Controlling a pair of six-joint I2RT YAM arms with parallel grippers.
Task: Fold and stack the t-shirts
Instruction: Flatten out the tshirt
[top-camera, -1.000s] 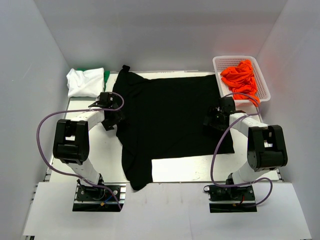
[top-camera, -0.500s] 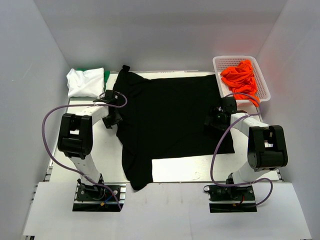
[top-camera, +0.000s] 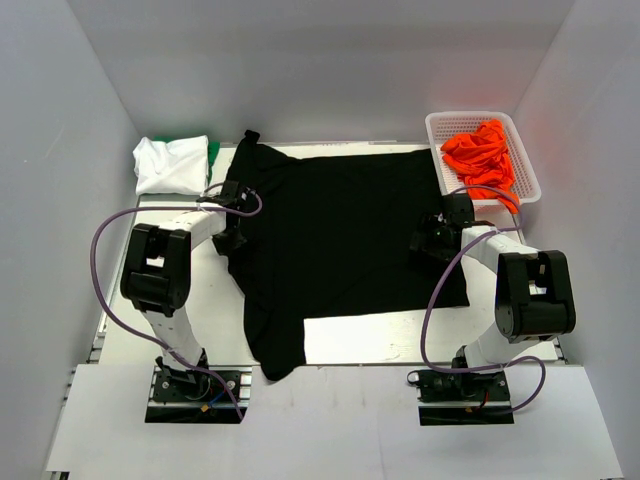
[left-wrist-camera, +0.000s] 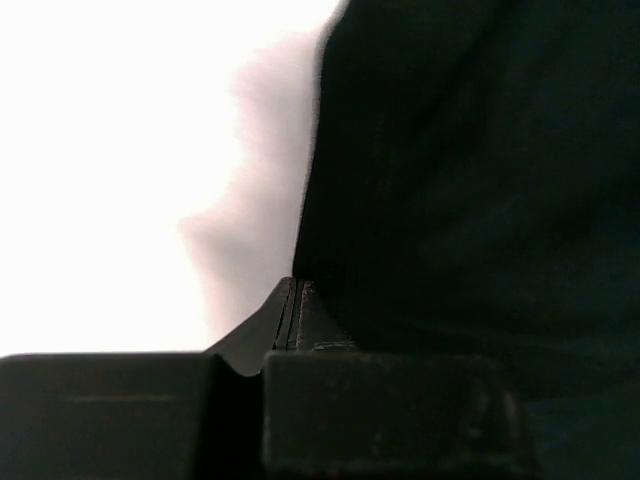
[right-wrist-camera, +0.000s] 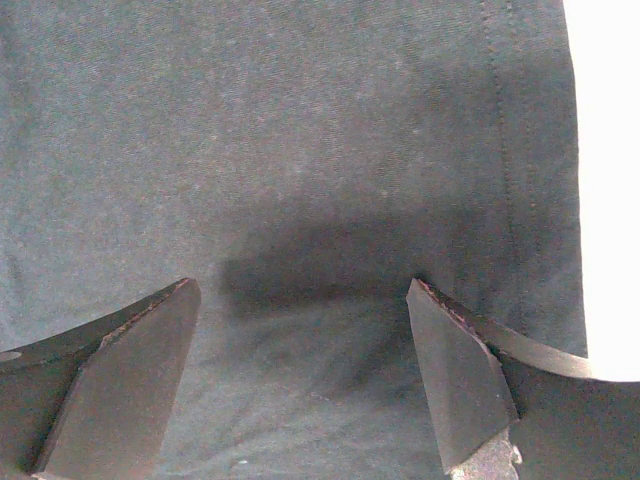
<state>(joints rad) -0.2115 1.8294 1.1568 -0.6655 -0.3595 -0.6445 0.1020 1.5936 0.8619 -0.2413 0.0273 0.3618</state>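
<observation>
A large black t-shirt lies spread flat across the table. One end of it trails toward the front edge. My left gripper is at the shirt's left edge. In the left wrist view its fingertips are pressed together right on the hem of the black cloth. My right gripper stands low over the shirt's right side. In the right wrist view its jaws are wide apart, with only flat black cloth between them. A folded white t-shirt lies on a green one at the back left.
A white basket at the back right holds bright orange t-shirts. Grey walls close in the table on three sides. Bare white table shows left of the black shirt and along the front.
My left gripper has stayed at the black shirt's left edge and closed there. The right gripper has stayed open over the shirt's right side.
</observation>
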